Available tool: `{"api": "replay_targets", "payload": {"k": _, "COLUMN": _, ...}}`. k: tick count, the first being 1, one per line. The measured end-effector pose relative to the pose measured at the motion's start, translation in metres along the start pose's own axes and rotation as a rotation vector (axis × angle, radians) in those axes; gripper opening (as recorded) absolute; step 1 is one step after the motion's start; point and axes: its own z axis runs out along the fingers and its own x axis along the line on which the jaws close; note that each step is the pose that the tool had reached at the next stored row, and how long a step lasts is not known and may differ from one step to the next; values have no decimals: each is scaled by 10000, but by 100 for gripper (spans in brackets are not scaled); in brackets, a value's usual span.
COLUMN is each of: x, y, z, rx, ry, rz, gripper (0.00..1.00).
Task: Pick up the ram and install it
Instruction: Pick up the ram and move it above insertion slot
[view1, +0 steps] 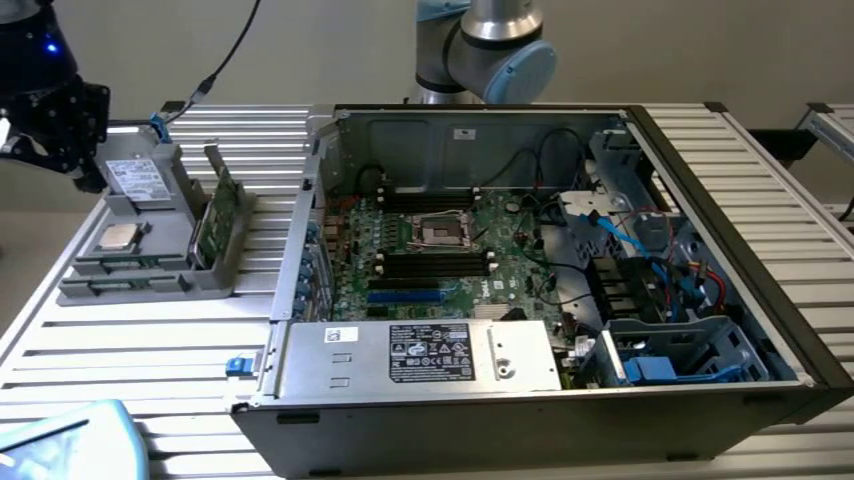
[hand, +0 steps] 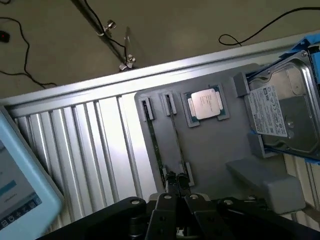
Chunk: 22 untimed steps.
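- The robot's black gripper (hand: 176, 181) (view1: 83, 170) hangs over the far end of the grey plastic parts tray (hand: 210, 150), on the exterior view's left. It is well apart from the open computer case (view1: 747, 330).
- Its fingertips (hand: 170, 179) are drawn close together with nothing clasped between them.
- The ram (hand: 176, 137) (view1: 127, 264), a thin, long dark-green circuit-board stick, stands on edge in a narrow slot of the tray. It is just beside the square silver CPU chip (hand: 206, 104) and has not been lifted.
- A second thin green stick (hand: 154, 145) sits in the neighbouring slot, on the side away from the chip and parallel to the ram.
- A silver hard drive with a white label (hand: 285, 107) leans in a holder at the tray's other end, beyond the chip.
- In the exterior view a taller green circuit card (view1: 220, 215) stands upright along the tray's edge nearest the case.
- The case lies on its side on the slatted aluminium table (view1: 160, 340), showing the green motherboard (view1: 521, 250).
- On the board, a row of long black memory slots (view1: 430, 262) lies just below the CPU socket (view1: 441, 230).
- A light-blue tablet-like device (hand: 20, 195) rests on the table near the tray's ram end
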Motion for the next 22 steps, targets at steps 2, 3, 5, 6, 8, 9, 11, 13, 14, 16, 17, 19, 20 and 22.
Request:
{"api": "replay_targets", "payload": {"k": 2, "x": 1, "y": 2, "z": 1, "rx": 10, "ry": 26, "rz": -358, "gripper": 11}}
{"api": "replay_targets", "payload": {"k": 3, "x": 1, "y": 3, "z": 1, "rx": 15, "ry": 39, "rz": -539, "gripper": 11}}
{"api": "replay_targets", "payload": {"k": 5, "x": 1, "y": 5, "z": 2, "rx": 24, "ry": 65, "rz": -901, "gripper": 11}}
{"api": "replay_targets", "payload": {"k": 6, "x": 1, "y": 6, "z": 1, "rx": 29, "ry": 78, "rz": -1087, "gripper": 11}}
{"api": "replay_targets", "payload": {"k": 8, "x": 2, "y": 9, "z": 3, "rx": 39, "ry": 103, "rz": -1451, "gripper": 11}}
{"api": "replay_targets", "payload": {"k": 9, "x": 2, "y": 10, "z": 3, "rx": 43, "ry": 114, "rz": -1624, "gripper": 11}}
{"api": "replay_targets", "payload": {"k": 11, "x": 2, "y": 12, "z": 5, "rx": 54, "ry": 136, "rz": -2000, "gripper": 11}}
{"api": "replay_targets", "payload": {"k": 13, "x": 4, "y": 18, "z": 6, "rx": 61, "ry": 152, "rz": -2341, "gripper": 12}}
{"api": "replay_targets", "payload": {"k": 14, "x": 4, "y": 22, "z": 7, "rx": 65, "ry": 155, "rz": -2483, "gripper": 18}}
{"api": "replay_targets", "payload": {"k": 16, "x": 6, "y": 35, "z": 9, "rx": 69, "ry": 158, "rz": -2714, "gripper": 25}}
{"api": "replay_targets", "payload": {"k": 17, "x": 8, "y": 43, "z": 11, "rx": 72, "ry": 162, "rz": -2819, "gripper": 31}}
{"api": "replay_targets", "payload": {"k": 19, "x": 15, "y": 76, "z": 31, "rx": 75, "ry": 172, "rz": -2964, "gripper": 31}}
{"api": "replay_targets", "payload": {"k": 20, "x": 19, "y": 99, "z": 47, "rx": 76, "ry": 175, "rz": -2999, "gripper": 31}}
{"api": "replay_targets", "payload": {"k": 22, "x": 26, "y": 122, "z": 83, "rx": 78, "ry": 178, "rz": -3058, "gripper": 31}}
